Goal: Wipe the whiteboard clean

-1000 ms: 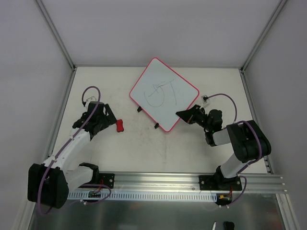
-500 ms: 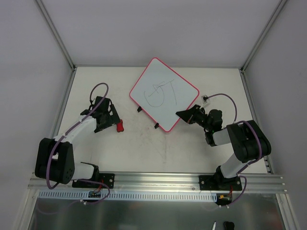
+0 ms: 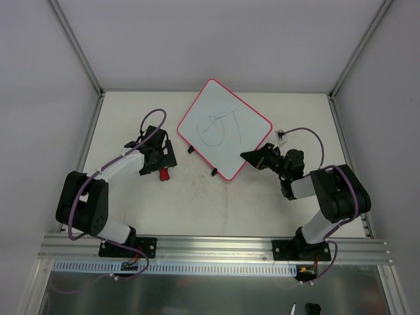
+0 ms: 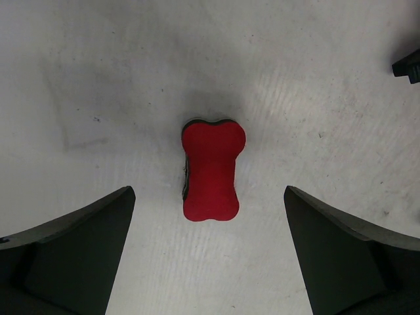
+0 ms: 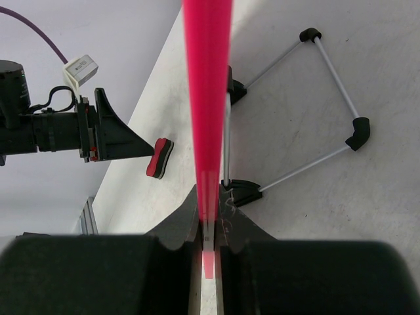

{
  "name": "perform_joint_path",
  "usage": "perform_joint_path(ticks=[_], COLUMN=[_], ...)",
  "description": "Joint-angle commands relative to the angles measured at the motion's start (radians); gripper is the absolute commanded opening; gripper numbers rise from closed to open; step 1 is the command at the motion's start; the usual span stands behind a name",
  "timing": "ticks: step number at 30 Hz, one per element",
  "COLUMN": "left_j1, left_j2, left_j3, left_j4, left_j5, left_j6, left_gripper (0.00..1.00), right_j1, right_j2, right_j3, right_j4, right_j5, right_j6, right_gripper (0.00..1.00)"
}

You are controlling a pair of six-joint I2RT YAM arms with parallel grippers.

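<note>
Arm brought left gripper (image 3: 161, 165) over eraser (image 4: 210, 174), fingers wide and empty; pickup judged next. Unchanged: right gripper (image 3: 248, 156) stayed clamped on whiteboard (image 3: 224, 128) rim.

A: What kind of place is this?

B: I think it is a robotics lab, a small test cell, not a home or an office.

A: What shows it?

B: The left arm (image 3: 115, 169) at 8 o'clock and the right arm (image 3: 338, 193) at 4 o'clock are bolted to an aluminium rail (image 3: 216, 244) at 6 o'clock. Plain white panels (image 3: 216, 39) set in metal posts (image 3: 75, 46) close the table (image 3: 197, 197) at 9, 12 and 3 o'clock. Purple cables (image 3: 304, 129) run openly along the arms. The table top is scuffed with grey marks, and the whiteboard (image 3: 226, 128) is at 12 o'clock.
</note>
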Motion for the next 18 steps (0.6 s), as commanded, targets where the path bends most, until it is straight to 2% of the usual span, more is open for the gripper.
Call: perform_joint_path(ticks=[1,10,18], left_j1=[-0.015,-0.016,-0.016], left_j2=[0.052,0.103,0.116], left_j3=[0.038,0.052,0.060], left_j4=[-0.030,-0.031,-0.031], left_j5=[0.002,-0.015,-0.024], left_j6=[0.023,0.025,0.028], left_gripper=[0.99,0.90,0.77], right_j1=[-0.002,-0.003,-0.003], right_j2=[-0.007,-0.010,-0.013], right_j3=[0.036,0.037,0.036], right_j4=[0.254,0.254,0.255], right_j5=[-0.038,-0.038,-0.041], right_j6=[-0.021,-0.018,-0.017], right_gripper=[0.00,0.00,0.00])
